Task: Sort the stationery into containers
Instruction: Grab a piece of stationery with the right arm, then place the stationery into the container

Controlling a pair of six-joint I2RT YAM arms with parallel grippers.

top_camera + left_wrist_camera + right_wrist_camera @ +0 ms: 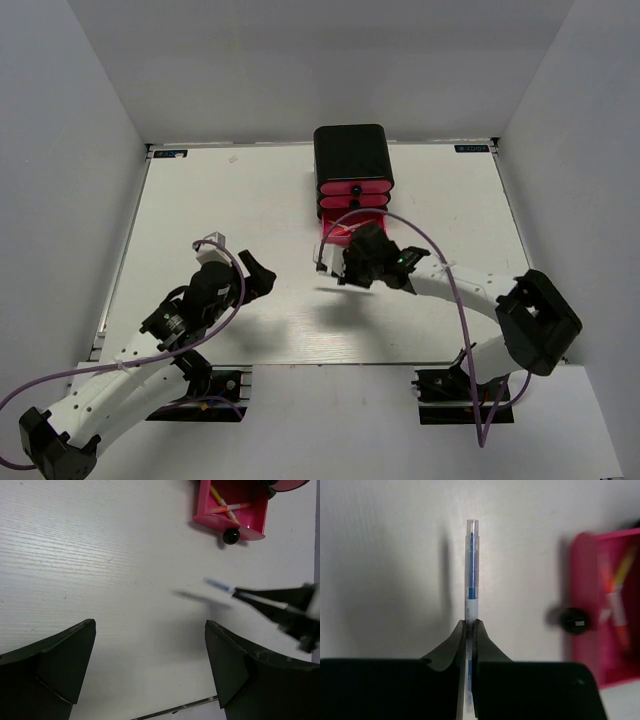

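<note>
Light-blue pen [471, 575]: right wrist view, being pinched low on its barrel by the right gripper [470, 626], jaws pressed together on it, hanging clear of the white, faintly grained worktop [380, 555] just beside the open pink drawer [582, 570]. Possibly swivelling or slipping from so short a hold; possibly clipping the drawer's wall or black knob [574, 621] when crossing over.

Left wrist view: showing the left gripper [150, 625] spread wide, holding nothing, and pink and yellow pens [235, 506] lying in the drawer.

Top view: hovering near the worktop's middle, before the black box [352, 150]; being enclosed by white walls [80, 150] on 3 sides.
</note>
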